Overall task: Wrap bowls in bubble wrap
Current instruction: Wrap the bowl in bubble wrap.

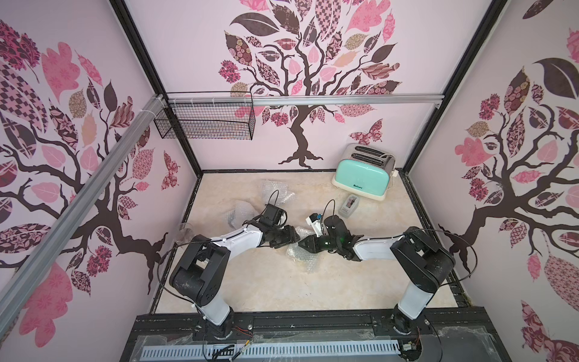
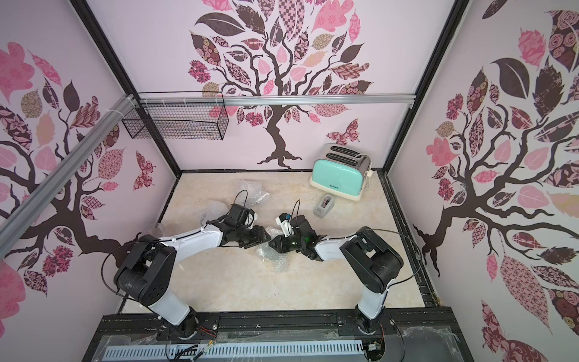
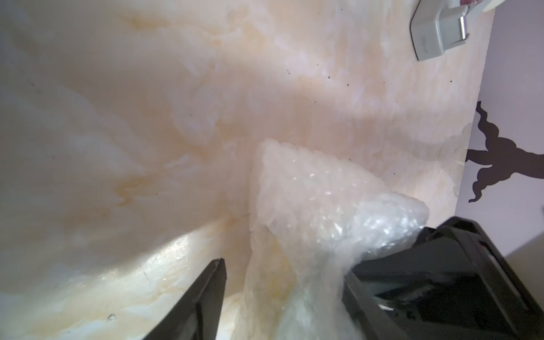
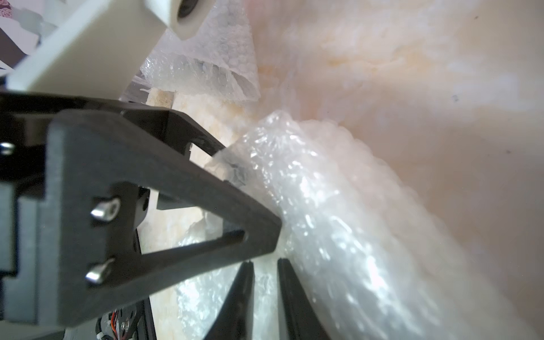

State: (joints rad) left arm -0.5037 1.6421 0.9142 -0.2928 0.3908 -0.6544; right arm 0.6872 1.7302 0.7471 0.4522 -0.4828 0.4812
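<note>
left hand [image 1: 294, 237]: jaws apart astride fold of bubble wrap [image 1: 297, 255], not yet clamped. right hand [image 1: 301, 244]: narrow gap, cannot tell whether gripping. bundle on tabletop [image 1: 344, 282] mid-front, beneath both hands; bowl not visible inside. risk: unwrapping through spring-back if unclamped on both sides.

A mint-green toaster [image 1: 360, 174] stands at the counter's [image 1: 360, 275] far right; a small grey device [image 1: 350, 205] lies nearby. A wire basket [image 1: 206, 120] hangs on the wall.
</note>
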